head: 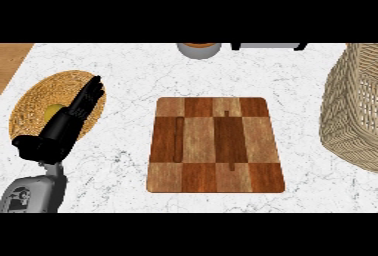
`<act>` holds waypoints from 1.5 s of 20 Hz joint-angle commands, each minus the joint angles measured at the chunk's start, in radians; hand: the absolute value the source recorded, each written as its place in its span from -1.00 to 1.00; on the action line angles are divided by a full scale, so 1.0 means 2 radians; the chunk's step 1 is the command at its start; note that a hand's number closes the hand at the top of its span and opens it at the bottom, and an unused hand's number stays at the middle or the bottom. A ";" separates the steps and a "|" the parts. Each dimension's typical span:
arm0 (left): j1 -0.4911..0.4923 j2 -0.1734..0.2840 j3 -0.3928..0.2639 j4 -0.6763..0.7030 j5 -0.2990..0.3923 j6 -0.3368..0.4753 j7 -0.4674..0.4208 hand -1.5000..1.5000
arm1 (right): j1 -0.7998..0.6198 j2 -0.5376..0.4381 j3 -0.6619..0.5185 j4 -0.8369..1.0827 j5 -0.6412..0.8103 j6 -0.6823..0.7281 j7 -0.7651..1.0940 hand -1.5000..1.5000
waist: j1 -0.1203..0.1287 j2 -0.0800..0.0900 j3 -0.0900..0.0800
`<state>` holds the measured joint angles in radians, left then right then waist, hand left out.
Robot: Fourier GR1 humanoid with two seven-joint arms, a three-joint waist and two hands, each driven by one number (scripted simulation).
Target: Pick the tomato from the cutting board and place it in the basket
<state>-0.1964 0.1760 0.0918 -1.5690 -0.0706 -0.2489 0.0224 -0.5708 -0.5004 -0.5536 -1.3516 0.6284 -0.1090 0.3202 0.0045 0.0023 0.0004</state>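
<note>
left hand (70, 120) open over round woven mat, perhaps touching

A white marbled stone table (125, 190) spreads across the view. At its far edge stands a round grey cup with an orange inside (199, 49), and just right of it a grey, black-edged appliance (267, 46), both cut off.

The counter (221, 75) is viewed steeply from above by a single head camera, its far edge cropped at top.
</note>
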 commanded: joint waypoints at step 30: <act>0.007 -0.012 -0.010 -0.008 -0.013 0.002 0.005 0.00 | -0.069 -0.144 -0.115 0.273 -0.221 -0.040 -0.165 -1.00 | -0.002 -0.001 0.000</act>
